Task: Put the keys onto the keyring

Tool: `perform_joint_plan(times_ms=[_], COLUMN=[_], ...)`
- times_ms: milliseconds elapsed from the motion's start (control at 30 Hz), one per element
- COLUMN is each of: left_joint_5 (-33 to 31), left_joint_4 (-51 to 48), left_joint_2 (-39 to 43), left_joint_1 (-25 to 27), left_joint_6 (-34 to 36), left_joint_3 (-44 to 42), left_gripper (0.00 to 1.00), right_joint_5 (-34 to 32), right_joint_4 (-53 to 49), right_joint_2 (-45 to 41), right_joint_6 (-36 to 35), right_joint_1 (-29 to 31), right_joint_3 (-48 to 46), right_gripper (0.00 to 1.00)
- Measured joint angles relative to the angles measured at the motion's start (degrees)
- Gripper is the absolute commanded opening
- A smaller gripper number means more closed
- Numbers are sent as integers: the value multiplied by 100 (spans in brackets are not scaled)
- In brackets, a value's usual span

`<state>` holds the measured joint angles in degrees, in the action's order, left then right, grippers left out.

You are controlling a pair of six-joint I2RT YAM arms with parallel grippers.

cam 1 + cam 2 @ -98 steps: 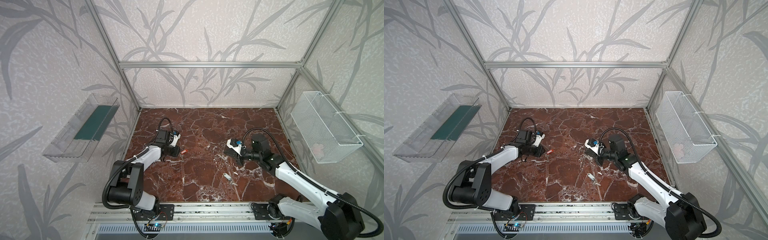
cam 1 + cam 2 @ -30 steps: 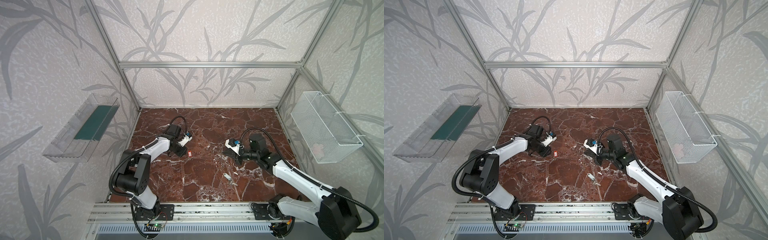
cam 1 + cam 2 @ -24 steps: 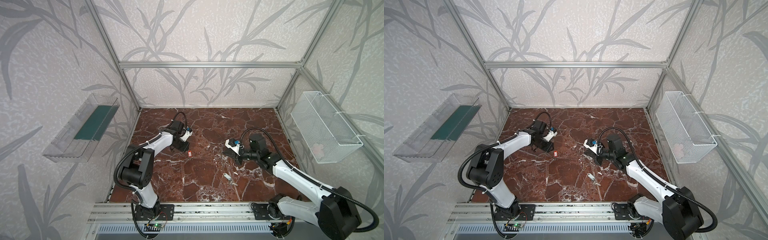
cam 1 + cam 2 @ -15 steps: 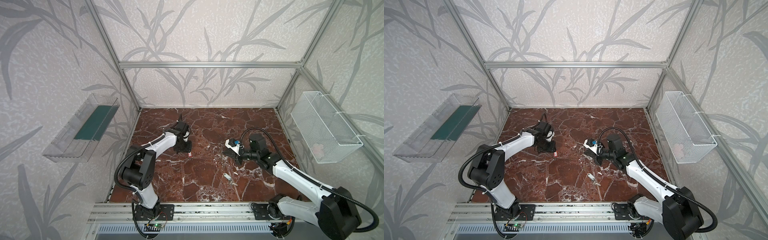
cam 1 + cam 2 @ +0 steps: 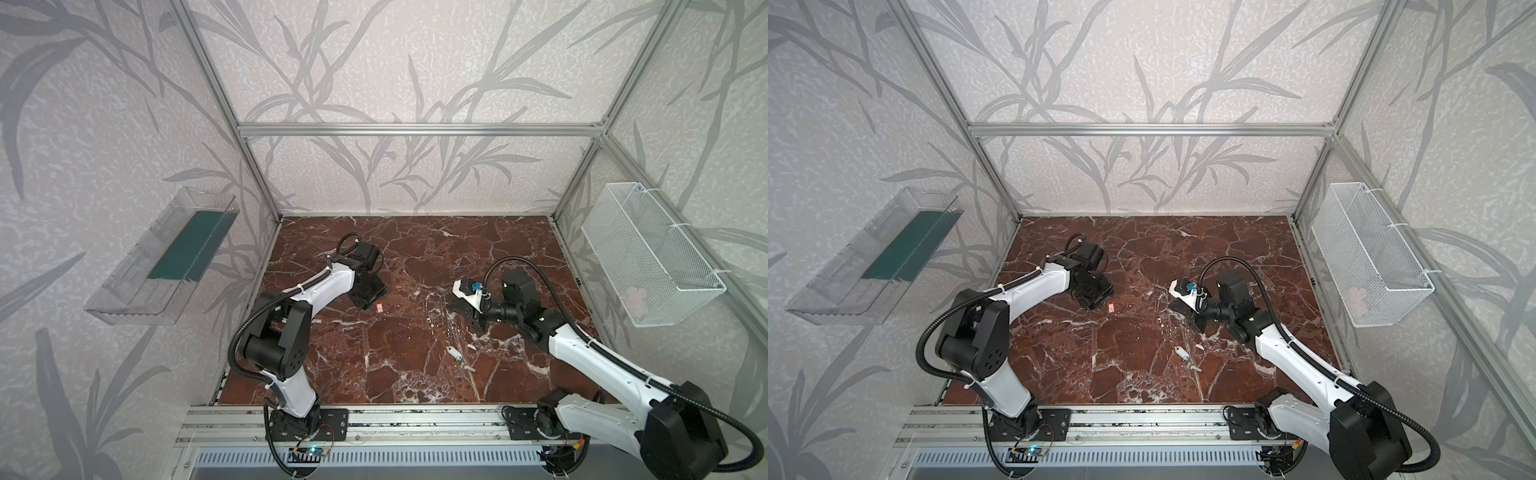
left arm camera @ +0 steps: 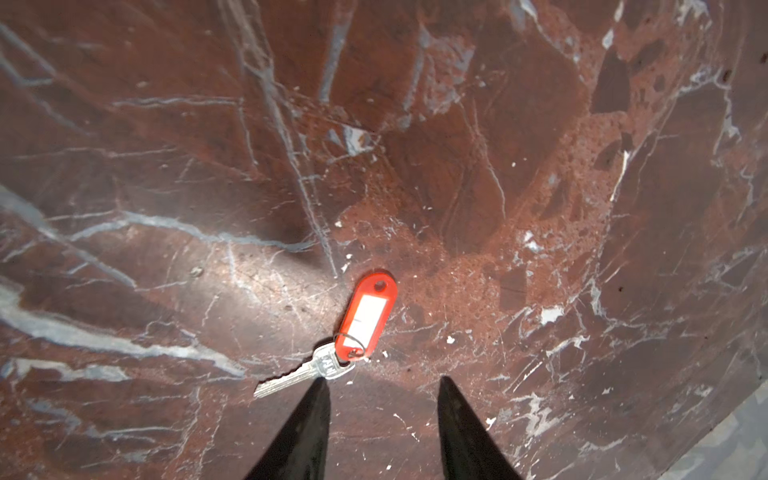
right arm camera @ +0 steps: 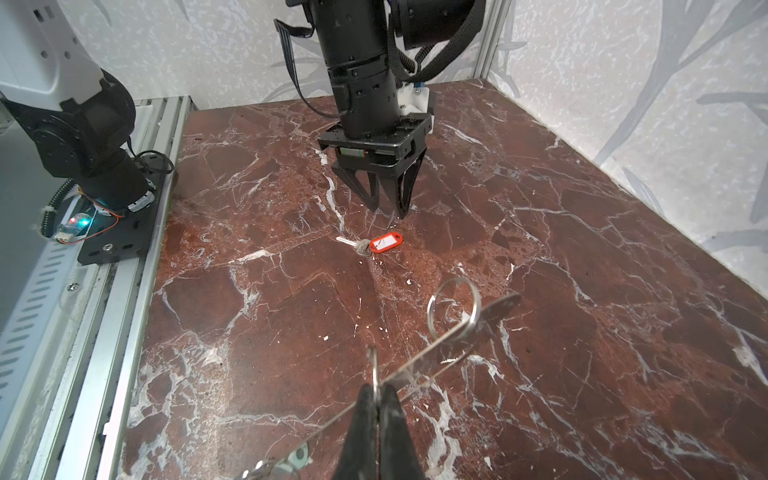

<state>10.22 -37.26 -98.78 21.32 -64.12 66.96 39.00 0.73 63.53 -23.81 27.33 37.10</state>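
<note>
**Q:** L tool, state?
**A:** I'm reading the left gripper (image 6: 382, 380) as spread, nothing betw its black fingers (image 6: 305, 424). It points down at the red-brown marble tabletop (image 5: 415, 257), tips low over it.

**Q:** Key 1, where?
**A:** Small silver metal key w/ red-orange oblong plastic tag (image 6: 365, 318) lies flat on the marble just ahead of those tips, not betw them. One tip is just beside the key head. Touching or not, can't tell from my feed. In both top views the red-tag key (image 5: 379, 307) is left of centre, just beside the L tool.

**Q:** R side?
**A:** The right gripper (image 7: 378, 390) is pressed together, pinching the flat grey metal keyring plate (image 7: 498, 308). R wrist cam sees the plate edge-on, a thin strip running out from the tips. A round wire ring (image 7: 429, 311) hangs through it toward the far end. A smaller ring (image 7: 375, 368) sits right at the tips. Whether the plate touches the marble, can't tell. In both top views the R tool is right of centre, aimed toward the L arm, well apart from it.

**Q:** Key 2?
**A:** Small silver metal key w/ white oblong plastic tag (image 5: 456, 354) lies flat on the marble. The white-tag key (image 5: 1181, 353) is nearer the table's near edge than either tool, closer to the R arm. Both keys lie off the plate.

**Q:** Anything else?
**A:** White wire basket (image 5: 648, 257) on the R wall, clear plastic tray (image 5: 137, 286) on the L wall.
</note>
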Motion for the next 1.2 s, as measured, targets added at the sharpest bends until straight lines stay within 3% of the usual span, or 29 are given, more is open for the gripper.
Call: perform_joint_plan(times_ms=[200,400,1200], left_joint_5=[-186,-175,-31], left_joint_4=[-125,-162,-107], left_joint_2=[-96,-535,-761], left_joint_1=[57,125,162], left_joint_6=[-719,-1014,-1191], left_joint_3=[0,11,149], left_gripper=[41,37,24], right_joint_5=[2,4,4], right_joint_4=[35,79,162], right_joint_2=[4,24,251], right_joint_6=[0,0,-2], right_joint_1=[0,0,0], right_joint_3=[-11,-11,-37], right_gripper=[0,0,0])
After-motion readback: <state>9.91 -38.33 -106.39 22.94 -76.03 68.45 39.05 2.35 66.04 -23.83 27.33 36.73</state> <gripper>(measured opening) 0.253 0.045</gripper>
